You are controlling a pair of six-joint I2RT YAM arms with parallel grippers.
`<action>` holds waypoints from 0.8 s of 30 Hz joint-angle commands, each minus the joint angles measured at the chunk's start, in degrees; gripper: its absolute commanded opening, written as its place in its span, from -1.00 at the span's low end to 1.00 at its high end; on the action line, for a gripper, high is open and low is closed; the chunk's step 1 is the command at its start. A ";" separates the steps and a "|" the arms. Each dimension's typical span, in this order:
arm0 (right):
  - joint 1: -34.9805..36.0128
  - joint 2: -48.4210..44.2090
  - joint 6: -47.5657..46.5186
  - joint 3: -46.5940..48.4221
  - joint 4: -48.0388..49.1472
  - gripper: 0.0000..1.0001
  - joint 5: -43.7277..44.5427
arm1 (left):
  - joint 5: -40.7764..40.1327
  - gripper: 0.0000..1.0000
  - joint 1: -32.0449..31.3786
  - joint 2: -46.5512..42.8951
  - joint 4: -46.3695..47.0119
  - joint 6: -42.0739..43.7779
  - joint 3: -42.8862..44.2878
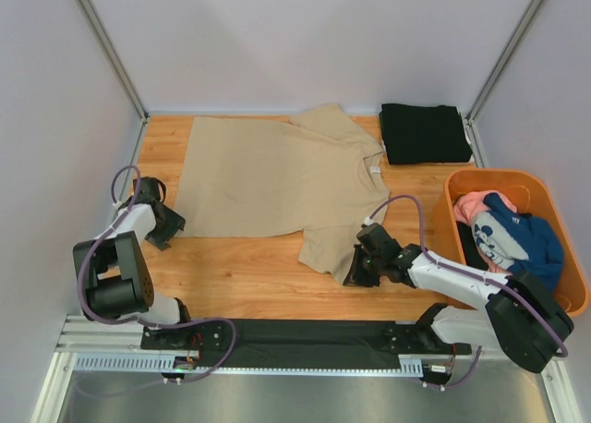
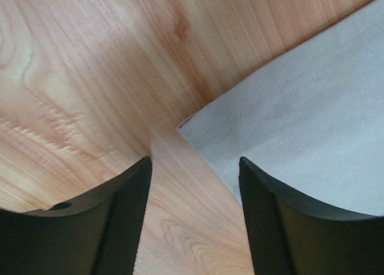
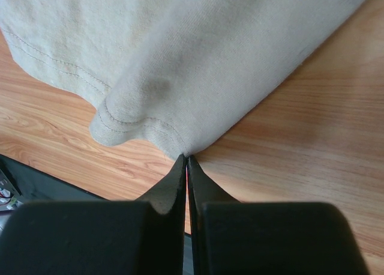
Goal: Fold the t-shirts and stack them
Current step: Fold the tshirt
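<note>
The large tan t-shirt (image 1: 277, 178) lies spread flat on the wooden table (image 1: 240, 266). My right gripper (image 1: 355, 273) is shut on the edge of its near sleeve (image 3: 162, 95), pinching the hem at the fingertips (image 3: 187, 158). My left gripper (image 1: 175, 224) is open at the shirt's bottom left corner (image 2: 186, 126), with the cloth between the fingers (image 2: 126, 191). A folded black t-shirt (image 1: 425, 132) lies at the back right. The pink t-shirt (image 1: 473, 204) and the blue cartoon-print t-shirt (image 1: 515, 238) are bunched in the orange tub (image 1: 568, 284).
The orange tub stands at the table's right edge beside my right arm. Grey walls and metal posts (image 1: 111, 49) enclose the table. A black strip (image 1: 305, 342) runs along the near edge between the arm bases.
</note>
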 commanded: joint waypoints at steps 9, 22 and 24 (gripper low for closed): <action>-0.50 -2.50 -1.49 0.81 -4.88 -0.99 2.38 | 1.62 -1.00 0.40 1.18 2.24 -0.25 1.45; -0.58 -19.29 1.24 6.16 -20.70 -1.00 7.75 | 6.36 -1.00 0.31 -15.77 -5.50 2.29 1.10; -0.58 -19.82 1.07 7.91 -21.58 -1.00 10.20 | 6.89 -1.00 0.40 -17.27 -6.72 2.73 1.27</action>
